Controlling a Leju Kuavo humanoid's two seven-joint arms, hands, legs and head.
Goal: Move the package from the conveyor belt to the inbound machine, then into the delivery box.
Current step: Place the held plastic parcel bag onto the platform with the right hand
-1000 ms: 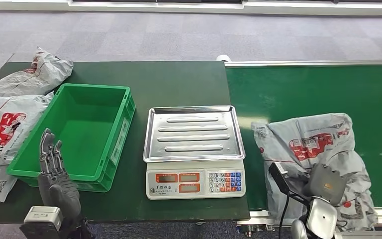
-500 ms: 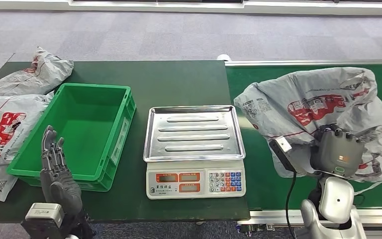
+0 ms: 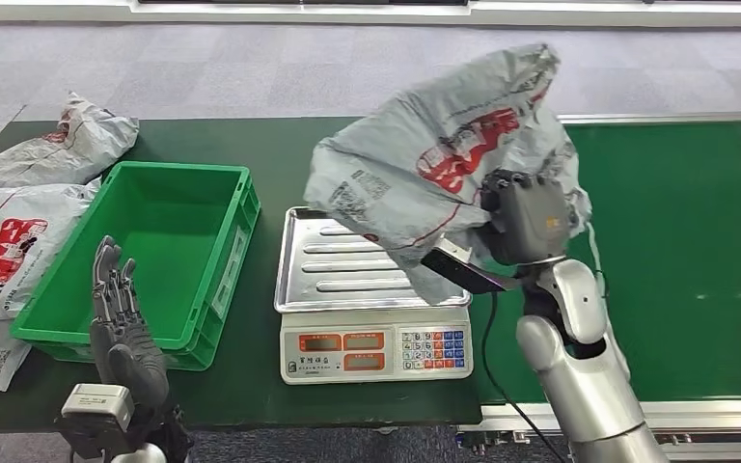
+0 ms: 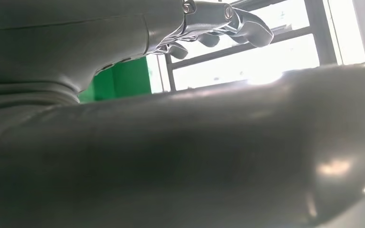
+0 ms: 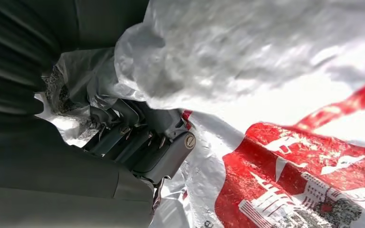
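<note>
The right arm rises from the lower right, forearm upright, and its right hand (image 3: 524,220) is raised above the right edge of the scale tray (image 3: 371,262). The hand grips the package (image 3: 434,159), a crumpled grey mailer bag with red print, which hangs in the air over the tray's rear right portion, clear of the conveyor belt (image 3: 685,212). Whether the bag's lowest fold touches the tray cannot be told. In the right wrist view the dark fingers (image 5: 138,137) are curled tightly into the bag's plastic (image 5: 266,95), with folds bunched over them.

The left hand (image 3: 121,323) stands at the near left edge of the table (image 3: 280,154), palm upright, fingers extended and slightly apart, holding nothing. It sits just in front of the green delivery box (image 3: 154,256), apart from its near wall. In the left wrist view the fingers (image 4: 228,19) point outward, uncurled.

The scale (image 3: 374,342) sits between the box and the belt. Three other grey bags (image 3: 14,236) lie at the table's left end, beside the box.
</note>
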